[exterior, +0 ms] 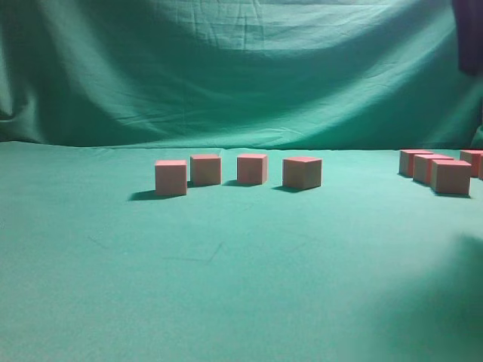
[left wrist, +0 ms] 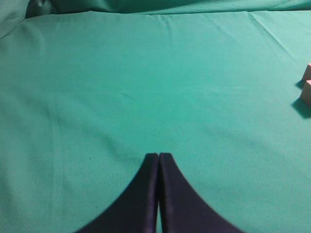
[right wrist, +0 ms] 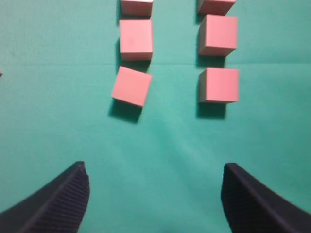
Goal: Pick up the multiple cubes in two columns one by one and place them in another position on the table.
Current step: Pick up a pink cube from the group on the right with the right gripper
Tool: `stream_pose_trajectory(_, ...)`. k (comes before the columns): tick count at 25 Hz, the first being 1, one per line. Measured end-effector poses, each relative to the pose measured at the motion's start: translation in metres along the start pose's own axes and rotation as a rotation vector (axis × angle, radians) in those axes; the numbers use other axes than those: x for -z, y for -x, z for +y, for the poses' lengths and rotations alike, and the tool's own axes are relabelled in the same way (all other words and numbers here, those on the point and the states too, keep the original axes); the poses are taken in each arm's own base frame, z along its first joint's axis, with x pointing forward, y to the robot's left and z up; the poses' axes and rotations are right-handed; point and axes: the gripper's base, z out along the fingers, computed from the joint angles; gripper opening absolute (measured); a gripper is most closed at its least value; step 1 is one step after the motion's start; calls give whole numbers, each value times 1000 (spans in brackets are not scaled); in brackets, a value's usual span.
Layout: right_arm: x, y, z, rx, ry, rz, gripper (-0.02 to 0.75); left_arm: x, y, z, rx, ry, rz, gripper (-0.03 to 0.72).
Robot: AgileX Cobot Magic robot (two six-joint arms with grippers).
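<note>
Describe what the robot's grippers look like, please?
Both are black. The left gripper shows two smooth fingers tapering to narrow tips. The right gripper has two broad fingers with finely ribbed faces. No cables or markings are visible.

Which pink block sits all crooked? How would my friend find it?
Look down from the right arm's camera at the green table, where cubes stand in two columns. Take the left column and go to its nearest cube, just ahead of the open right pincer. It alone is twisted; its neighbours sit square.
</note>
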Motion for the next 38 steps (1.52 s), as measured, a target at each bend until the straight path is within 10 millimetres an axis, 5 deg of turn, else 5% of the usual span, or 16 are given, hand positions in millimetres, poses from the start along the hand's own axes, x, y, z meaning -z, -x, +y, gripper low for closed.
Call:
stream_pose_trajectory(15, -21, 10, 12, -57, 66, -30, 566, 0, 0, 0, 0, 0, 0, 0)
stream_pose_trajectory(38, -108, 26, 22, -158, 71, 9, 566, 0, 0, 0, 0, 0, 0, 0)
